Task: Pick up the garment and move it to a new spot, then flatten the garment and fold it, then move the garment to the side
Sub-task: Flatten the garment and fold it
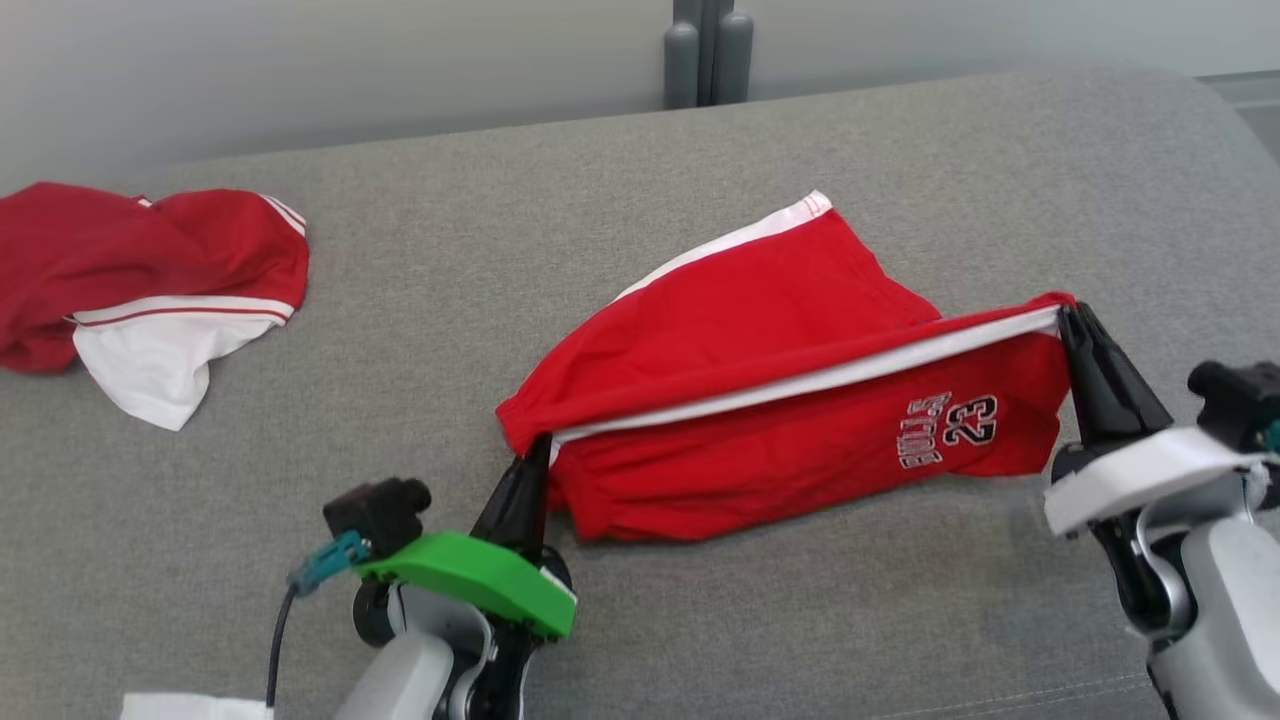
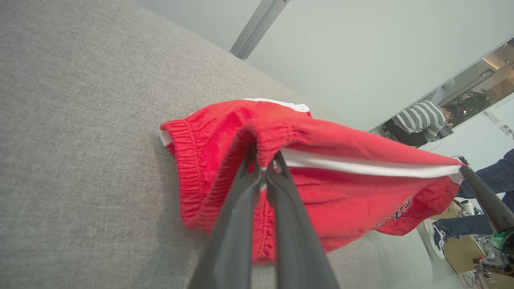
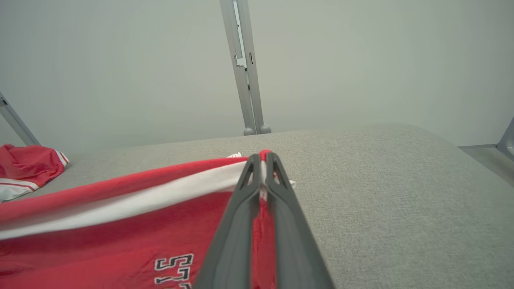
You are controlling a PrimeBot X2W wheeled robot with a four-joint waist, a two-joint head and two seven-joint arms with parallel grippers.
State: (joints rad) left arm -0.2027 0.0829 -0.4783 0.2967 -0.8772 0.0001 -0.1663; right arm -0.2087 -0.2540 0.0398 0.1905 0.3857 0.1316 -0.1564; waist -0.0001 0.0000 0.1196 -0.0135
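Two garments are recorded: red shorts [image 1: 780, 400], stretched between left gripper [image 1: 535, 455] and right gripper [image 1: 1070, 315], each pinched onto one end; a red-and-white garment [image 1: 150, 280] is noted well apart.

two garments: one pair of red shorts [image 1: 780, 400] and one red-and-white garment [image 1: 150, 270]. two tools, the left tool [image 1: 535, 450] and the right tool [image 1: 1068, 315], two dark fingers each. one grey cushion [image 1: 500, 250]. two people: a person in a striped top [image 2: 421, 118] and a person in jeans [image 2: 500, 170].

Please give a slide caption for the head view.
Left pincer and right pincer hold the red shorts stretched over grey cushion.
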